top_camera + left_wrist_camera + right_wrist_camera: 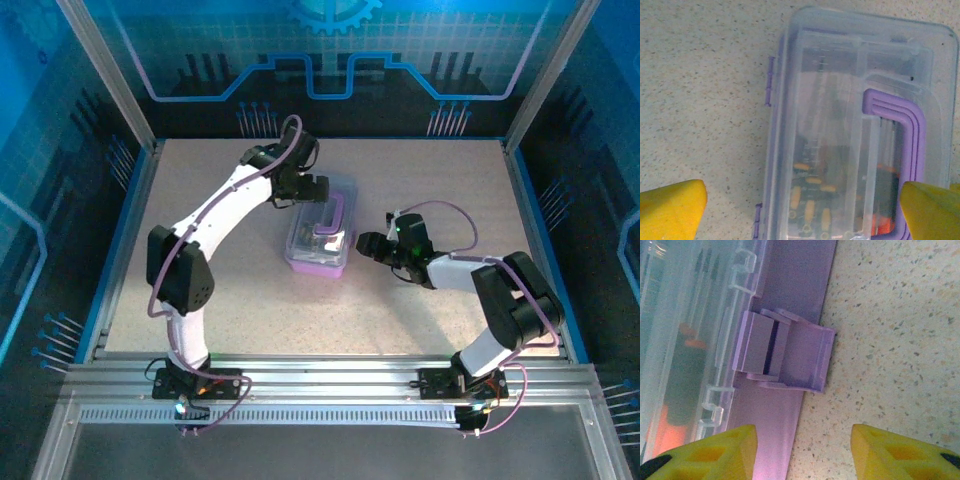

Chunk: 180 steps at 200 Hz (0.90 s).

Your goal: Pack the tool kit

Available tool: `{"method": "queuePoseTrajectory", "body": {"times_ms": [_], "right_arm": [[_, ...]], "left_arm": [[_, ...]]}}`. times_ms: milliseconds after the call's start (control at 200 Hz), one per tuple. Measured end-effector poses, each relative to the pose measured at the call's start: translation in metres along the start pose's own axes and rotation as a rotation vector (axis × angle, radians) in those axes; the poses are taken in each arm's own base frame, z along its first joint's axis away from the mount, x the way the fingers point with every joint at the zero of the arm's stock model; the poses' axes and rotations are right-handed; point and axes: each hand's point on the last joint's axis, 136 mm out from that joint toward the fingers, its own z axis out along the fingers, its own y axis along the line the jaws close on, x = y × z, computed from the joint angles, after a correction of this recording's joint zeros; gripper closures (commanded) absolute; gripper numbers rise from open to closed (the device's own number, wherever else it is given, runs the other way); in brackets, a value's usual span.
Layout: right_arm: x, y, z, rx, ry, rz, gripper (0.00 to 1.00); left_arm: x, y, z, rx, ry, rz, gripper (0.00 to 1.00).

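The tool kit (320,240) lies mid-table, a purple case with its clear lid down and a purple handle (912,130) on top. Through the lid I see yellow-black screwdrivers (810,200) and an orange one (880,222). My left gripper (305,190) hangs over the case's far end. In its wrist view it (800,215) is open, one finger (670,210) over the table and the other (930,210) by the handle. My right gripper (365,245) sits at the case's right side. It (802,452) is open, just short of the purple latch (785,350), whose flap juts out from the wall.
The speckled tabletop (440,310) lies bare around the case. Blue-lit walls and metal posts (110,70) enclose the table. An aluminium rail (320,375) runs along the near edge by the arm bases.
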Motion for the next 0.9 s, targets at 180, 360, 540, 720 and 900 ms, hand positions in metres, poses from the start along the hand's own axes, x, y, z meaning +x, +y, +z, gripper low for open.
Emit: {"method": "queuePoseTrajectory", "body": {"times_ms": [180,360,540,720,900], "right_arm": [[-0.001,-0.002,0.000,0.009,-0.004,-0.014,0.45],[-0.002,-0.001,-0.003,0.015,-0.013,-0.021,0.45],[-0.004,-0.001,-0.005,0.017,-0.021,-0.028,0.44],[-0.004,-0.001,-0.006,0.024,-0.019,-0.045,0.42],[0.000,0.003,-0.006,0.001,0.008,-0.077,0.38]], "left_arm": [[0.010,-0.012,0.021,0.020,0.068,0.030,0.01],[0.026,-0.009,0.035,-0.003,0.125,0.043,0.11],[0.042,-0.009,0.050,-0.007,0.147,0.068,0.16],[0.044,-0.009,0.049,0.025,0.094,0.067,0.19],[0.042,-0.008,0.047,0.065,0.066,0.056,0.30]]}}
